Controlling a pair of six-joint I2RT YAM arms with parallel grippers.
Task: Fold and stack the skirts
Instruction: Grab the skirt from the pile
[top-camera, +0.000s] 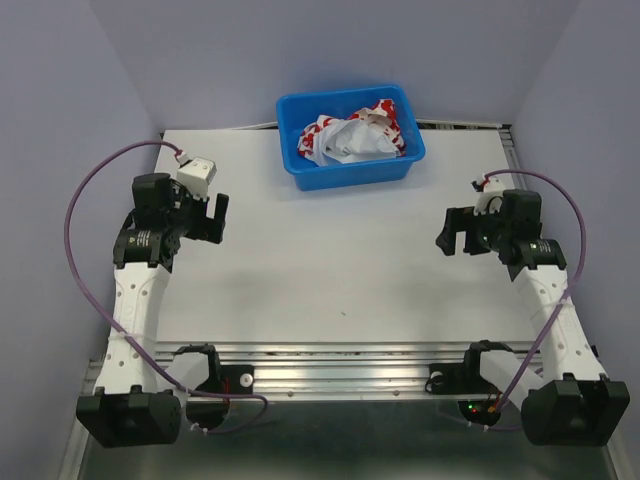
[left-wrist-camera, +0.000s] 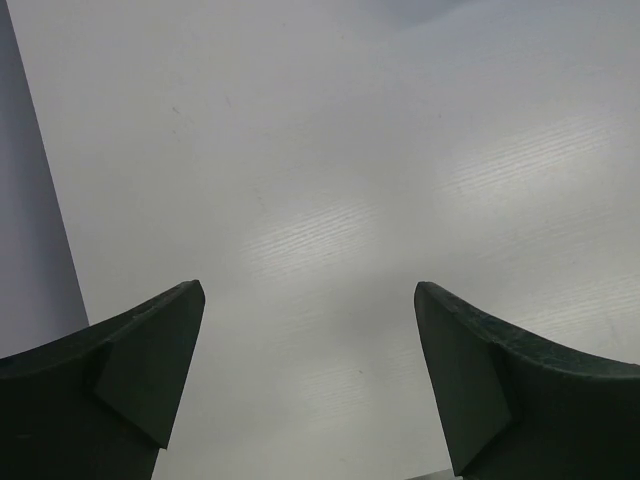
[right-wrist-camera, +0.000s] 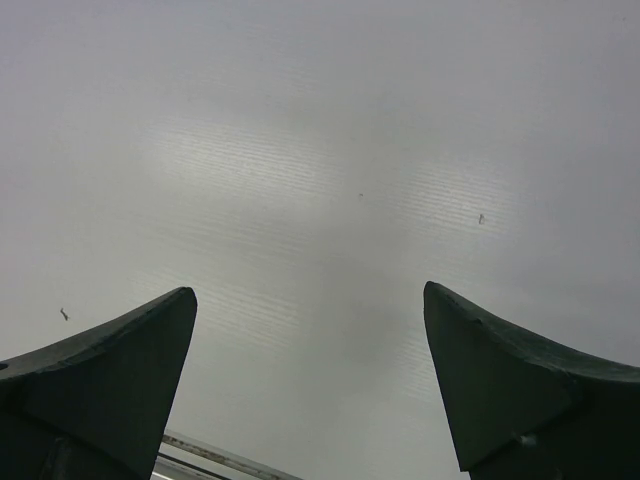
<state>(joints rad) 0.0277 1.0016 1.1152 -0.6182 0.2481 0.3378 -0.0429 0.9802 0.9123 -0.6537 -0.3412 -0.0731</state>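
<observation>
Crumpled soft skirts (top-camera: 345, 138) heap in the glossy blue tub (top-camera: 350, 173); left gripper (top-camera: 215, 215) and right gripper (top-camera: 451, 232) spread apart.

2 white arms (top-camera: 133, 300), black joints (top-camera: 150, 240), purple cables (top-camera: 75, 215), perhaps dark-green fingers (left-wrist-camera: 100, 400)

Both skirts are lying unfolded inside the blue tub (top-camera: 345, 178), which is sitting at the far middle of the worktop (top-camera: 330, 270). The plain white skirt (top-camera: 352, 142) is resting on top, a crumpled, bunched mound filling the centre of the tub. The red-blotched skirt (top-camera: 386, 113) is lying tangled around it and seemingly beneath it, its white cloth with red flower-like marks peeking out along the left side and bunching up in the far right corner. The two are touching and overlapping. Where one is ending and the other beginning is hard to tell from above, because the folds are blurring together.
</observation>
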